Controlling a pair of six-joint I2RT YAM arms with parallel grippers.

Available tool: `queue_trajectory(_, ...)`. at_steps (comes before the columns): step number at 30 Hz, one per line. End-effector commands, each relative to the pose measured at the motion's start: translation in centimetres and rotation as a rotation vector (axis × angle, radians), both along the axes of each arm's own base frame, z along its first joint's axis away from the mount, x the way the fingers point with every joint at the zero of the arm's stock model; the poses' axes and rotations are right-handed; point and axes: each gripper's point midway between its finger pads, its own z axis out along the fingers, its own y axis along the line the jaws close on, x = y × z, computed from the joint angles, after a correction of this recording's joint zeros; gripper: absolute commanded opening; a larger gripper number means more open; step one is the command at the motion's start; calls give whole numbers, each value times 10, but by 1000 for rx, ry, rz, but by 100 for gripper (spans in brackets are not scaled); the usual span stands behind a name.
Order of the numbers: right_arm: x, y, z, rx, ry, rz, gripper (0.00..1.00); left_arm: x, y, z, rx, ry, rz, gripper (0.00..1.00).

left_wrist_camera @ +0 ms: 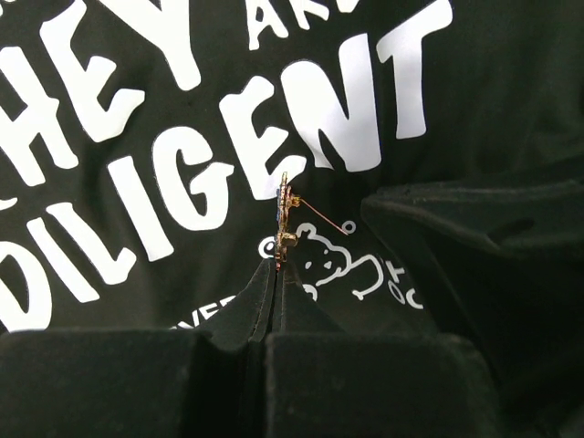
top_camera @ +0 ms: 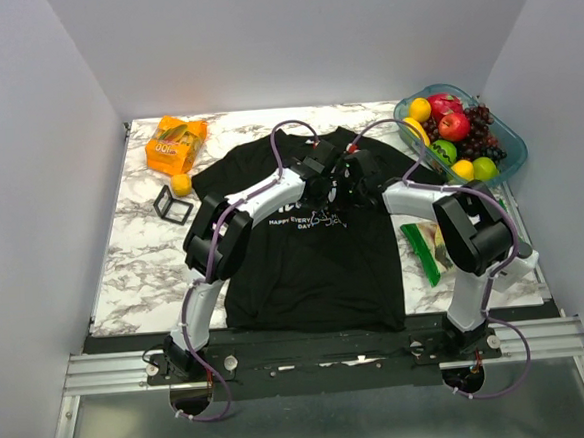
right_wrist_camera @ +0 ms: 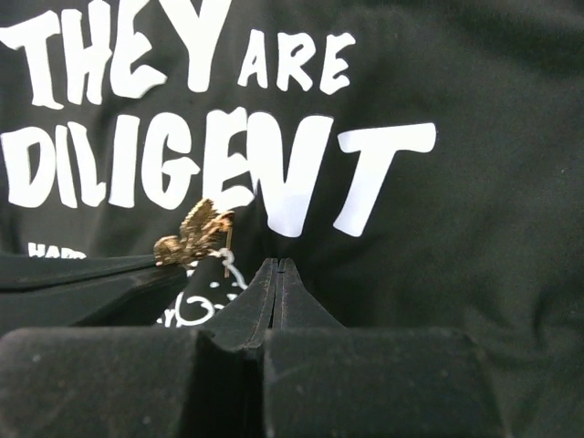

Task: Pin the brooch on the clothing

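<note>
nearest the arm bases lies the hem of the black t-shirt (top_camera: 307,288), spread flat on the marble bench (top_camera: 135,260). it is soft cloth that will likely bunch and slide under a push unless held down. further up, over the white chest print, the two grippers meet. the left gripper (left_wrist_camera: 278,266) is clamped on the lower edge of the brooch (left_wrist_camera: 285,214), holding it upright on edge over the lettering; whether it touches the cloth cannot be told. its thin pin wire swings out toward the right gripper (right_wrist_camera: 277,272), whose fingers are pressed together with nothing visible between them. the brooch looks light, stiff and probably slippery. the ornament body is the place to hold; the wire seems springy and easily bent, so it is best pushed along its length. beyond the shirt sit a wire cube (top_camera: 174,204), an orange packet (top_camera: 175,144) and a fruit bowl (top_camera: 509,164).
</note>
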Motion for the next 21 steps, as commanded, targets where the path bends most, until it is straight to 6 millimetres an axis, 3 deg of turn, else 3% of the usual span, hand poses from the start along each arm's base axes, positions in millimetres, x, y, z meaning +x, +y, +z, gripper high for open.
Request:
queue_trajectory(1, 5, 3, 23, 45, -74, -30, 1, 2, -3, -3, 9, -3, 14, 0)
queue_trajectory(6, 3, 1, 28, 61, -82, -51, 1, 2, -9, 2, -33, -11, 19, 0)
queue_trajectory(21, 2, 6, 36, 104, -99, -39, 0, -4, -6, -9, -25, 13, 12, 0)
